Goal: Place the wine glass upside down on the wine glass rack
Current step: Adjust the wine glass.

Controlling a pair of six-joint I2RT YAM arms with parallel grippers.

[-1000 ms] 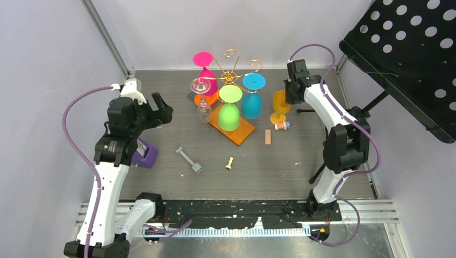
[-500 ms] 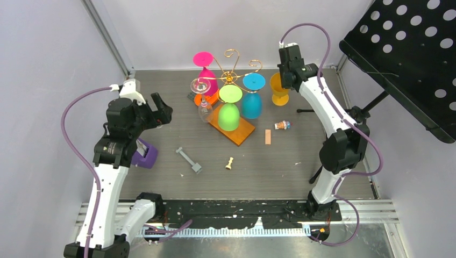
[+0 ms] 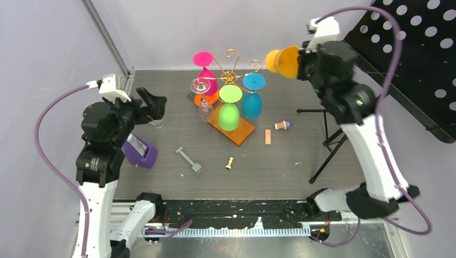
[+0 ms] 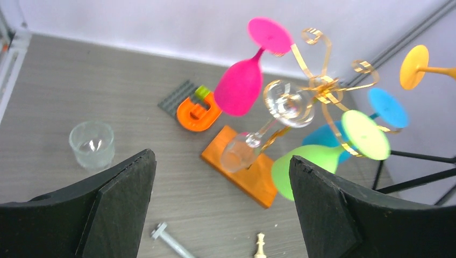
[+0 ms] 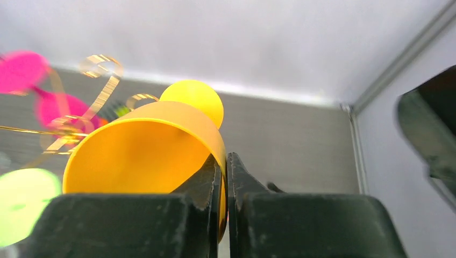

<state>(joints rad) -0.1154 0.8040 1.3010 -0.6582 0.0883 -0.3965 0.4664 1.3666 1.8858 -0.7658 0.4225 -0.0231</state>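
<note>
The wine glass (image 3: pixel 285 61) is yellow-orange and lies tilted on its side in the air, just right of the rack's top. My right gripper (image 3: pixel 302 63) is shut on the rim of the wine glass (image 5: pixel 145 156), one finger inside the bowl and one outside. The wine glass rack (image 3: pixel 232 70) is a gold wire stand on an orange wooden base (image 3: pixel 241 134). Pink (image 3: pixel 206 75), green (image 3: pixel 229 110), blue (image 3: pixel 251 101) and clear (image 3: pixel 202 105) glasses hang from it upside down. My left gripper (image 3: pixel 155 110) hovers open and empty left of the rack (image 4: pixel 322 86).
A clear tumbler (image 4: pixel 92 145) stands below my left gripper. A purple object (image 3: pixel 141 153), a grey bolt (image 3: pixel 189 160), a chess piece (image 3: pixel 229 163), a wooden block (image 3: pixel 268 137) and a small bottle (image 3: pixel 282 125) lie on the table. A black music stand (image 3: pixel 408 54) looms at the right.
My right arm lifted the yellow-orange glass off the table beside the rack and tipped it sideways up high. My left arm drew slightly left.
</note>
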